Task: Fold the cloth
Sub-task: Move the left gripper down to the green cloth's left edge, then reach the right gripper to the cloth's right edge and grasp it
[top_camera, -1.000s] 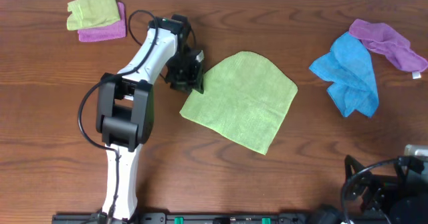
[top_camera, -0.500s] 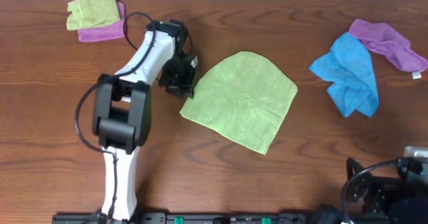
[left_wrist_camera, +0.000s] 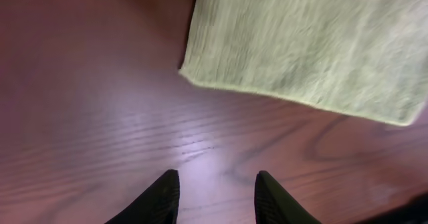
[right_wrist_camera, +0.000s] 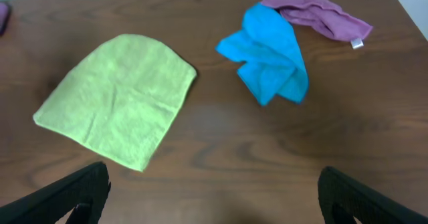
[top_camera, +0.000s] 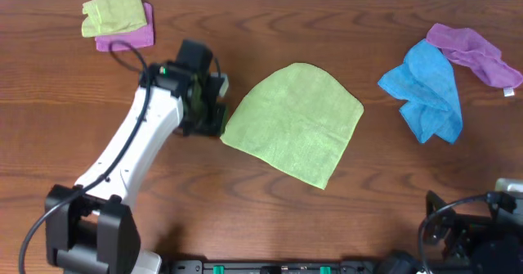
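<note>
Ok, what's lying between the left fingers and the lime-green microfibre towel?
Nothing: the left wrist view shows only bare brown wooden table between the left fingers and the lime-green towel.

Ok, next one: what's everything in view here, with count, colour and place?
lime-green cloth: 1, lime green, flat at table centre
blue cloth: 1, bright blue, crumpled, right side
tagged purple cloth: 1, purple with white tag, far right, touching the blue one
folded green cloth: 1, lime green, far-left corner, atop a purple one
lower purple cloth: 1, purple, under it
table: 1, brown wood
left fingers: 2, black, open, over bare wood beside the lime-green cloth
right fingers: 2, black, open, near-right corner
</note>
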Action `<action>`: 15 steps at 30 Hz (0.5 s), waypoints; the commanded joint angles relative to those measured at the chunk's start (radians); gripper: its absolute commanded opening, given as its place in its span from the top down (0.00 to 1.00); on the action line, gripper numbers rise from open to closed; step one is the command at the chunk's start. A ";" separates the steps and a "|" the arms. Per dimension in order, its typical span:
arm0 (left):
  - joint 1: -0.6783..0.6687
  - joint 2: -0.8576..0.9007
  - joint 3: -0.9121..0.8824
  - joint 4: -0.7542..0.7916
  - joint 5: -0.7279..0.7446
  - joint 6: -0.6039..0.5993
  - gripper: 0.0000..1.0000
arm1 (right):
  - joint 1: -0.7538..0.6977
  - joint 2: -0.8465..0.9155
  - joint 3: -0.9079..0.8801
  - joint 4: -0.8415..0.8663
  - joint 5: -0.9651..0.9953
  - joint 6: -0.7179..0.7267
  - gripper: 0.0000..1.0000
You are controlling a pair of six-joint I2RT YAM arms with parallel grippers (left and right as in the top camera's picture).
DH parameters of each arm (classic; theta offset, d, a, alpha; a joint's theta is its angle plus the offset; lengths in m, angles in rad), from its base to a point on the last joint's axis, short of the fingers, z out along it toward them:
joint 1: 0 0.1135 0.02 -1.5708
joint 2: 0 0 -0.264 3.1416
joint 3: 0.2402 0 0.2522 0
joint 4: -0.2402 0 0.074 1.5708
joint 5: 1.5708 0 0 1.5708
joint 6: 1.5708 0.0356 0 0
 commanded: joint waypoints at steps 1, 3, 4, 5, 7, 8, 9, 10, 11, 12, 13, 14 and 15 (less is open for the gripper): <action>0.001 -0.024 -0.088 0.053 0.066 -0.046 0.62 | 0.021 -0.004 -0.085 0.048 0.021 -0.011 0.01; -0.002 -0.021 -0.122 0.095 0.079 -0.068 0.62 | 0.023 -0.004 -0.161 0.095 0.006 -0.011 0.01; -0.008 -0.021 -0.137 0.116 0.084 -0.067 0.62 | 0.023 -0.003 -0.210 0.125 -0.005 -0.011 0.01; -0.014 -0.021 -0.146 0.131 0.080 -0.067 0.62 | 0.023 -0.001 -0.247 0.151 -0.018 -0.011 0.01; -0.033 -0.021 -0.150 0.148 0.071 -0.067 0.62 | 0.022 0.008 -0.319 0.228 -0.060 -0.024 0.01; -0.043 -0.021 -0.150 0.156 0.060 -0.067 0.62 | 0.019 0.015 -0.352 0.278 -0.094 -0.050 0.01; -0.054 -0.021 -0.150 0.164 0.042 -0.067 0.62 | 0.012 0.024 -0.379 0.322 -0.121 -0.073 0.01; -0.069 -0.020 -0.150 0.175 0.021 -0.068 0.62 | -0.002 0.039 -0.402 0.372 -0.149 -0.101 0.01; -0.080 -0.019 -0.150 0.184 0.003 -0.079 0.62 | -0.024 0.058 -0.420 0.415 -0.166 -0.122 0.01; -0.093 -0.019 -0.150 0.195 -0.016 -0.092 0.60 | -0.056 0.083 -0.432 0.451 -0.184 -0.133 0.01; -0.102 -0.018 -0.150 0.203 -0.026 -0.093 0.59 | -0.090 0.109 -0.438 0.480 -0.211 -0.151 0.01; -0.111 -0.017 -0.150 0.211 -0.035 -0.093 0.59 | -0.139 0.144 -0.439 0.513 -0.258 -0.194 0.01; -0.121 -0.015 -0.150 0.219 -0.043 -0.093 0.59 | -0.219 0.202 -0.440 0.563 -0.321 -0.255 0.01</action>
